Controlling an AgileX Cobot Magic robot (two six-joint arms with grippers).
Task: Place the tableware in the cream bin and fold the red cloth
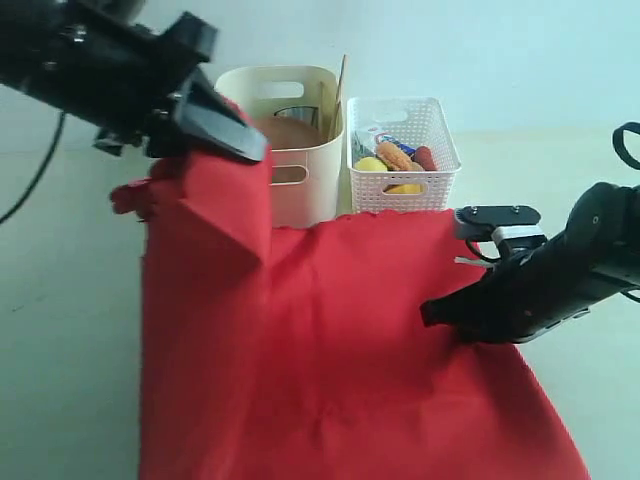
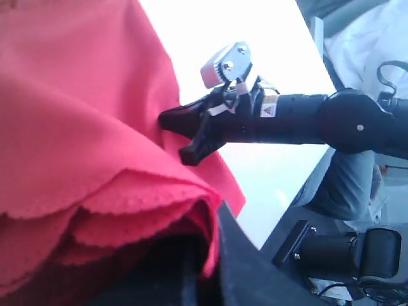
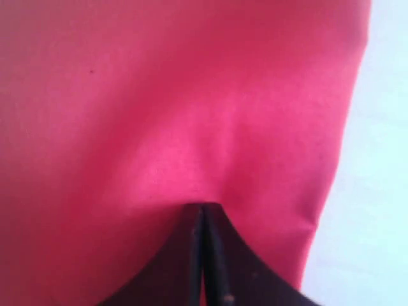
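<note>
Snagging looms: left gripper [image 1: 250, 148] and right gripper [image 1: 430, 312] both clamp the red cloth [image 1: 330, 350], whose raised corner beside the cream bin [image 1: 310, 190] could topple it.

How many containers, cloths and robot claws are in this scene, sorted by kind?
Containers: 2, the cream bin and the white basket
Cloths: 1, the red cloth
Claws: 2, the left gripper and the right gripper
Total: 5

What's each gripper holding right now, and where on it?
Both grip the red cloth. Left gripper pinches its lifted far-left scalloped edge; right gripper pinches a pucker just inside the right edge.
</note>
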